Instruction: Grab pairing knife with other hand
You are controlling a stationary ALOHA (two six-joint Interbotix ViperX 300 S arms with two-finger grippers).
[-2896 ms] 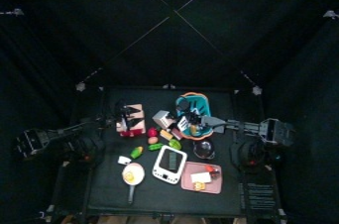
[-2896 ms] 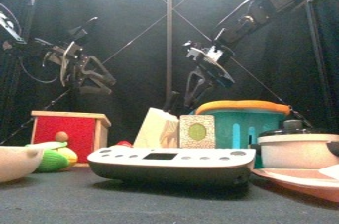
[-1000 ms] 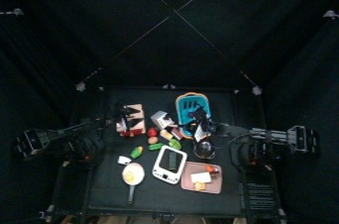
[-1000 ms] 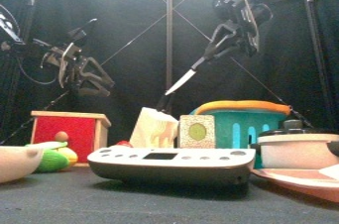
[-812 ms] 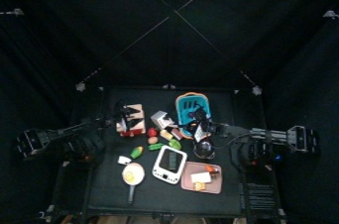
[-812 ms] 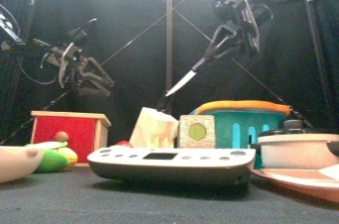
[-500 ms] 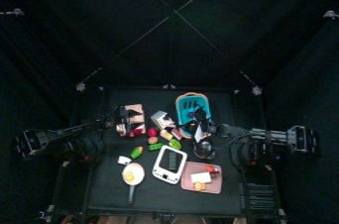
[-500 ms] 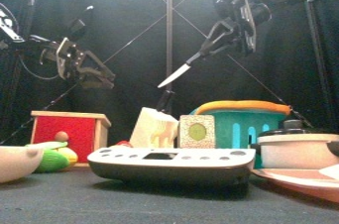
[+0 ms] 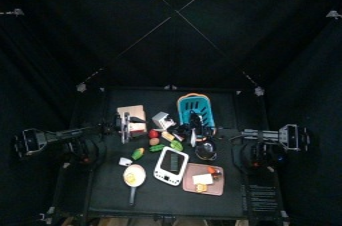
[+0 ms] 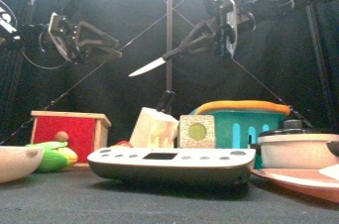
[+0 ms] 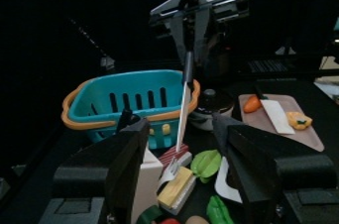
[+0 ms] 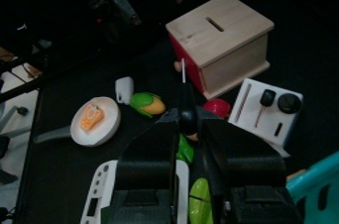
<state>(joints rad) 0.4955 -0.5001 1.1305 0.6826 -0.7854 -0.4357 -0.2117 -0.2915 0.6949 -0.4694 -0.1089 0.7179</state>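
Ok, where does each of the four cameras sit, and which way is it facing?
Top: high overhead, tilted down at the table and back curtain; both arms.
Front: table edge, level; right gripper holds the paring knife aloft.
Left wrist: past open fingers at knife and teal basket.
Right wrist: down onto wooden box.
Front and left wrist share the knife.

Dim all round: black curtains swallow most of the light. From above, only the small table at centre is lit, its contents tiny and soft. The front view is brighter, and the near scale is fairly sharp. Both wrist views are grainy and murky at their edges.
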